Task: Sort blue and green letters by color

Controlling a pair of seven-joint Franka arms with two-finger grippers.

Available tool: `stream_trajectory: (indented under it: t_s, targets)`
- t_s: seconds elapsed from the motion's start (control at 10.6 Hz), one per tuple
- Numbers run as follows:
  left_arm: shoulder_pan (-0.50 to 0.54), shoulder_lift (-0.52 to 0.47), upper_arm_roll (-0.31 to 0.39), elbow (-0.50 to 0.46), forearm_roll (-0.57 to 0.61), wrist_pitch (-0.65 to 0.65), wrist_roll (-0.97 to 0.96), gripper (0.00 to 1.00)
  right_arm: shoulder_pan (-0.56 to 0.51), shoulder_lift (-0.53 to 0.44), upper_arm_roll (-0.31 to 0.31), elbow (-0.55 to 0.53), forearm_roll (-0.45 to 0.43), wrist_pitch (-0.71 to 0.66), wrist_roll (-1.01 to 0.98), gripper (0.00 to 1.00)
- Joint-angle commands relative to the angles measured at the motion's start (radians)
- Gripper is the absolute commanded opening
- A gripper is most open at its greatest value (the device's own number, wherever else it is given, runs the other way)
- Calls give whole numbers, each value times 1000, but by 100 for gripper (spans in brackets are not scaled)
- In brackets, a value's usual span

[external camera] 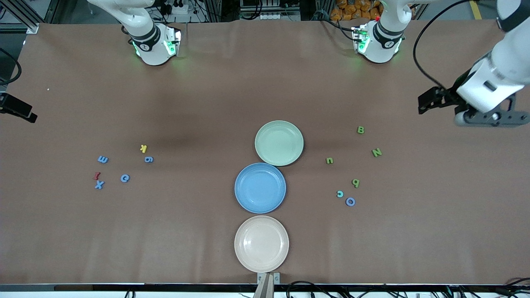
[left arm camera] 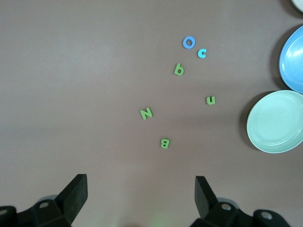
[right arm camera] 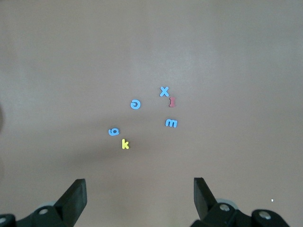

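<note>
Left arm moving, right arm nearly still, nothing picked yet.

Left gripper (left arm camera: 141, 194): fingers spread wide, empty, hovering high over the table at the left arm's end. Green B (left arm camera: 164, 143) lies below and just ahead of the gap between its fingertips; green N (left arm camera: 146, 113) a bit further out, then green u (left arm camera: 210, 100) and green b (left arm camera: 179, 70). Furthest from the fingers sit a teal-blue c (left arm camera: 202, 53) and a blue O (left arm camera: 189, 42), nearly touching each other.

Right gripper (right arm camera: 140, 195): fingers also wide apart, empty, over the right arm's end. Ahead of its fingertips: yellow k (right arm camera: 125, 144) closest (not a task item), blue 9 (right arm camera: 113, 132) just beside it, then blue E (right arm camera: 171, 123), blue G (right arm camera: 135, 104), blue X (right arm camera: 164, 91). Red letter (right arm camera: 173, 101) sits just beside the X, so watch for clipping it.

Plates: green plate (external camera: 279, 142), blue plate (external camera: 260, 188), beige plate (external camera: 261, 243), in a row mid-table, adjacent rims nearly touching.

Handling, judged: letters look like small chunky foam or plastic pcs, so v. light, fairly stiff, not fragile, low-profile on the tabletop. Likely to skid or flip if a finger lands on top. Best hold: fingers straddling a letter across its narrow width, pads on two opposite flat edges, e.g. the B's straight spine and its bulges. Rings (O, G) are better pinched across the outer rim. O and c need care, being so close.
</note>
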Motion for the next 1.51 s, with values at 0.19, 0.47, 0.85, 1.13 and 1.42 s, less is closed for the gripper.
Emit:
stream_trajectory:
  t_s: [0.19,0.47,0.85,1.13,1.42]
  targets:
    - [-77,151,-11,12,20,81,-55,100,-7,60,6,-21,1,60,29,100]
    - [-80,183,-17,-9,21,141,-37,100,-7,60,6,-184,1,243,128,100]
    - [-86,275,-57,-26,24,274,-34,100,33,126,6,-318,1,429,399,100]
    - [-99,364,-60,-23,90,364,-26,100,63,184,6,-346,1,491,478,100]
    - [-79,429,-58,-20,101,423,102,100,56,215,6,-459,3,699,571,100]
